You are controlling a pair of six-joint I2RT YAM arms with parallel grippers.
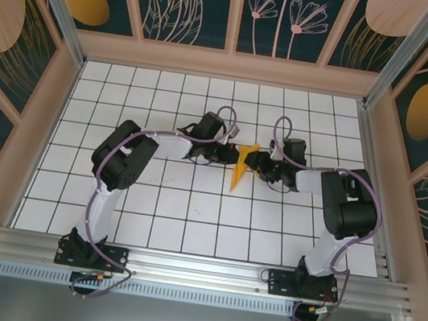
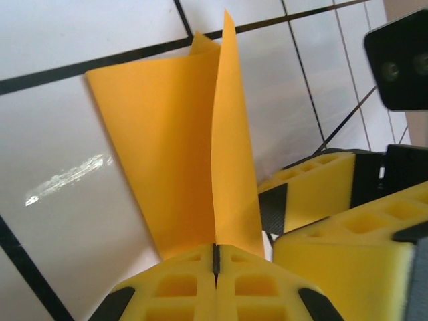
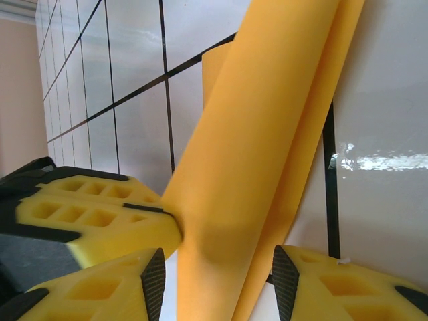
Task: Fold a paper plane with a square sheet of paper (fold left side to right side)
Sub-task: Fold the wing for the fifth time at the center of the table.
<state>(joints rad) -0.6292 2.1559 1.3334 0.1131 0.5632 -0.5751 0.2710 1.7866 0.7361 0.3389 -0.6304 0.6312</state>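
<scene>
The orange sheet of paper (image 1: 240, 169) is folded into a narrow, pointed paper plane shape lying mid-table, its tip toward the near side. One flap (image 2: 231, 147) stands upright from the flat part (image 2: 160, 147). My left gripper (image 1: 229, 156) comes in from the left and is shut on the bottom edge of that upright flap (image 2: 216, 257). My right gripper (image 1: 256, 164) comes in from the right and stands open astride the paper (image 3: 267, 134), its pads (image 3: 152, 277) a little clear of both sides. The left gripper's closed fingers (image 3: 100, 221) touch the paper's left side.
The paper rests on a white grid-tiled table (image 1: 188, 222), walled by patterned panels (image 1: 190, 2) at the back and sides. Both arms (image 1: 125, 155) (image 1: 346, 202) bend inward, and the two grippers meet close together around the paper. A metal rail (image 1: 197, 268) crosses the near edge.
</scene>
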